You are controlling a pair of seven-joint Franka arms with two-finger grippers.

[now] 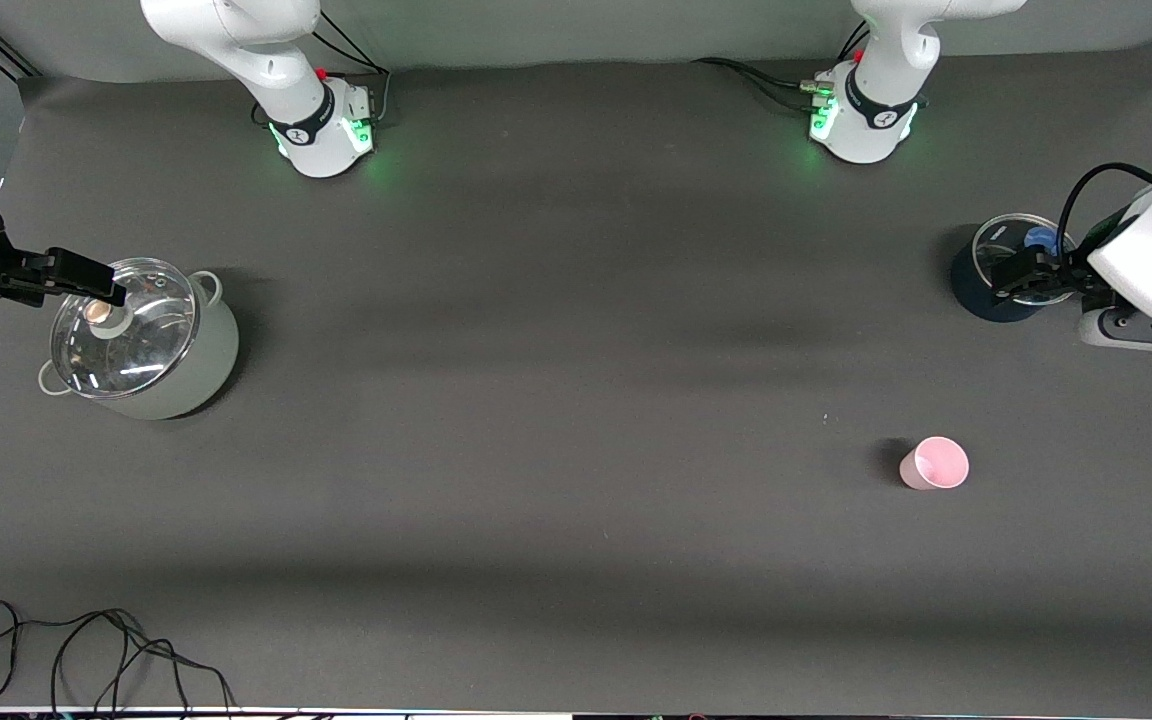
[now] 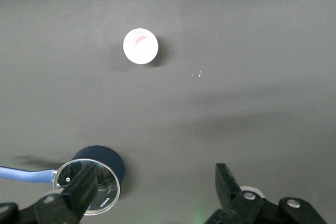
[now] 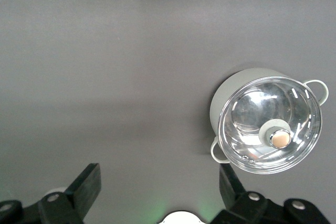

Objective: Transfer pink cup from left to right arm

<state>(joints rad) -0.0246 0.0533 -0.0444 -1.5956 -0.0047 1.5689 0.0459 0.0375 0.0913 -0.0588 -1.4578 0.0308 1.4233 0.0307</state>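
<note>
Pink cup (image 1: pixel 934 463) upright on tabletop (image 1: pixel 576 450), untouched; left tool (image 1: pixel 1021 272), fingers apart, over dark pot (image 1: pixel 976 290); right tool (image 1: pixel 86 285), fingers apart, over lidded pot (image 1: pixel 206 360); light cup may tip if nudged.

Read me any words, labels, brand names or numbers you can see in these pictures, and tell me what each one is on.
No text can be read with certainty.
Small dark pot's glass lid: a small printed mark near its rim, too small to read.
Two arm bases: a dark logo on each, too blurred to read.
Pink cup: no marking visible.
</note>
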